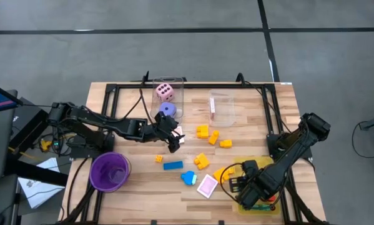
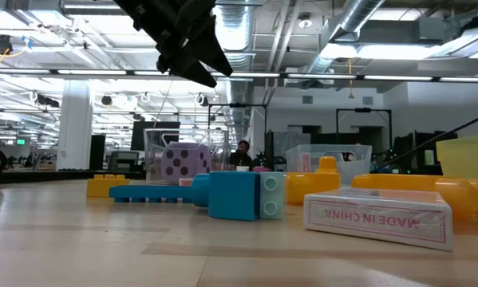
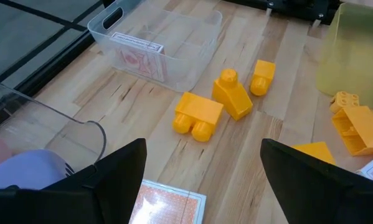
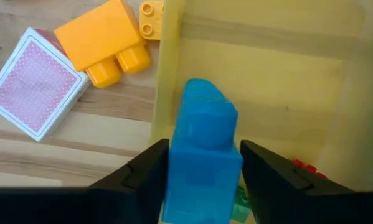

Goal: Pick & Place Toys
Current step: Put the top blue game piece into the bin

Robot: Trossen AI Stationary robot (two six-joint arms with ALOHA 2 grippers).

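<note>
Toys lie scattered on the wooden table: yellow blocks, a long blue brick, a blue block and a pink card deck. A pink die sits in a clear box, with a purple die just in front of it. My left gripper hangs open above a pink card, touching nothing. My right gripper points down over the yellow tray, shut on a blue block. My right gripper has the blue block's two opposite sides between its two fingers, which come from above and point down. The block hangs in the air with its rounded stud pointing away from the gripper, over the yellow tray.
A purple round cup stands near the table's left front. A second clear box at the back holds a card deck. Green and red pieces lie in the tray. A black frame rims the table.
</note>
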